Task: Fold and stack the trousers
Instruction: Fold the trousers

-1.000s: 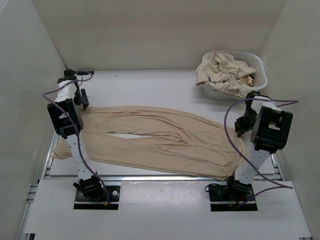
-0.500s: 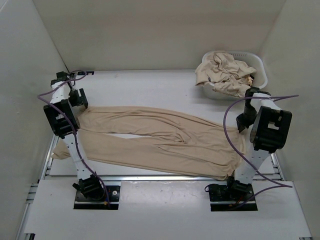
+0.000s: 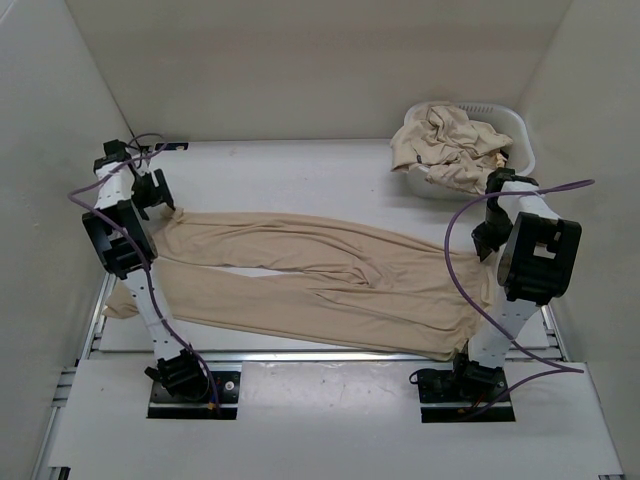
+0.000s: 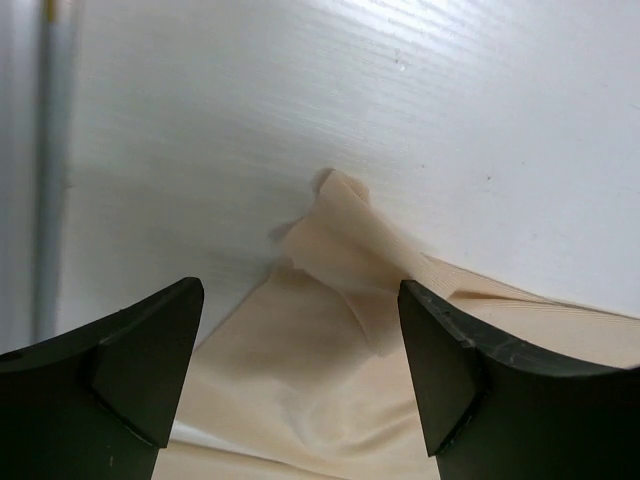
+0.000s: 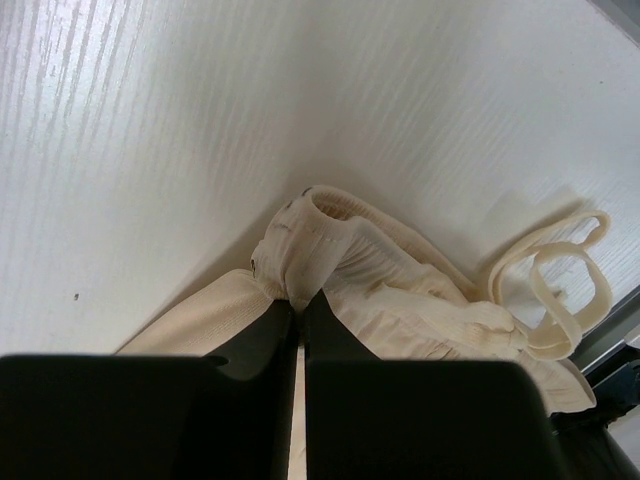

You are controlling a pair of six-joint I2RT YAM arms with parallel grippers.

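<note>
A pair of beige-tan trousers (image 3: 320, 270) lies spread flat across the table, legs pointing left, waist at the right. My left gripper (image 3: 160, 200) is open above the far leg's cuff (image 4: 340, 240), its jaws wide apart with the fabric between them. My right gripper (image 3: 487, 240) is shut on the trousers' waistband (image 5: 310, 245) at the right end; a drawstring loop (image 5: 550, 275) lies beside it. More beige trousers (image 3: 445, 145) are piled in the white basket.
A white plastic laundry basket (image 3: 520, 135) stands at the back right corner. White walls close in on the left, back and right. The near leg's cuff (image 3: 118, 300) hangs at the table's left edge.
My left gripper has moved back and left, off the far cuff, and now stands open above it. My right gripper has shifted slightly toward the back with the waistband.
</note>
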